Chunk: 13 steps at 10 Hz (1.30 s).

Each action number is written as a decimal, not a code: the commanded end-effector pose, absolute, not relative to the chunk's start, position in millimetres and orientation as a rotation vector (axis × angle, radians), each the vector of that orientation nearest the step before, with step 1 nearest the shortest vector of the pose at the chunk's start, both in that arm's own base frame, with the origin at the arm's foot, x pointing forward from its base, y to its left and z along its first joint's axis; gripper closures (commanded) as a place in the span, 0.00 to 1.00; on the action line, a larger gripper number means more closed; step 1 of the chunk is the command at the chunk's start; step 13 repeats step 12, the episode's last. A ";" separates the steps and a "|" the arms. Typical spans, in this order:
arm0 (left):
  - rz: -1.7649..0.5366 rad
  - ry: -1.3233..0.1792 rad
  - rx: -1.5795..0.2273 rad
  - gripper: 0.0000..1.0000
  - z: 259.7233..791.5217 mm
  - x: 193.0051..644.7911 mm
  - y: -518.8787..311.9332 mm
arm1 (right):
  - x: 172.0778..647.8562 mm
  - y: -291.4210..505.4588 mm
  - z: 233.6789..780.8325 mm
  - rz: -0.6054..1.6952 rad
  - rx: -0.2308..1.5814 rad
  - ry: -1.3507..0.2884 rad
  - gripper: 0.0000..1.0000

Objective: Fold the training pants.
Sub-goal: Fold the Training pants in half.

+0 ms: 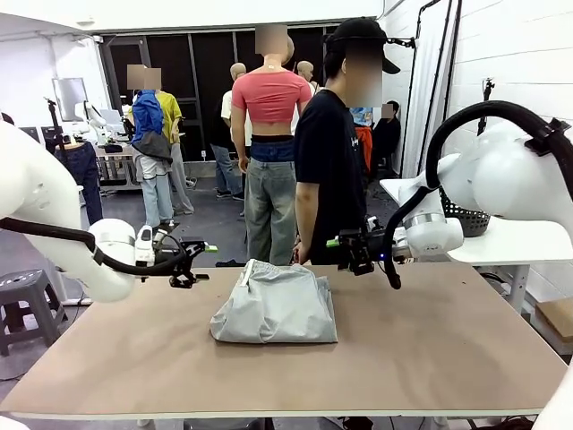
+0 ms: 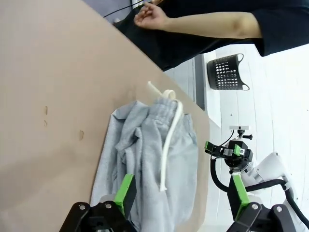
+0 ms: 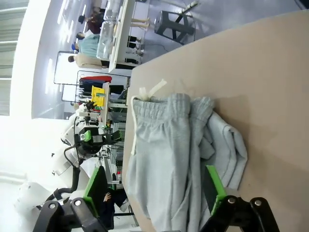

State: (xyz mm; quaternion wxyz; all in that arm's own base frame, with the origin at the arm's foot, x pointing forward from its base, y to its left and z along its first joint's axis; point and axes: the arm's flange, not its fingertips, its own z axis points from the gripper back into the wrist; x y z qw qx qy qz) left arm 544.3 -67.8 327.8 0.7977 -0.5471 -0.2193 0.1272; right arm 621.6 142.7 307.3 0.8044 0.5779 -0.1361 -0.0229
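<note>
The training pants (image 1: 275,307) lie folded into a compact light grey bundle in the middle of the table, waistband toward the far edge. Their white drawstring (image 2: 170,140) trails across the top. My left gripper (image 1: 201,264) hovers open to the left of the bundle, clear of the cloth. My right gripper (image 1: 343,254) hovers open at the bundle's far right, also apart from it. In the left wrist view the pants (image 2: 145,159) lie beyond my open left gripper (image 2: 182,193). In the right wrist view the pants (image 3: 178,154) lie beyond my open right gripper (image 3: 155,186).
A person (image 1: 327,161) in a black shirt stands at the far edge, one hand (image 2: 150,18) near the table. A black basket (image 1: 466,219) sits on a white side table at the right. Bare brown tabletop (image 1: 430,349) surrounds the bundle.
</note>
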 end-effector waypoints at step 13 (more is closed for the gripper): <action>0.264 -0.486 -1.179 0.00 337.3 538.7 -65.8 | 621.6 142.7 307.3 -0.049 1.238 -0.292 0.00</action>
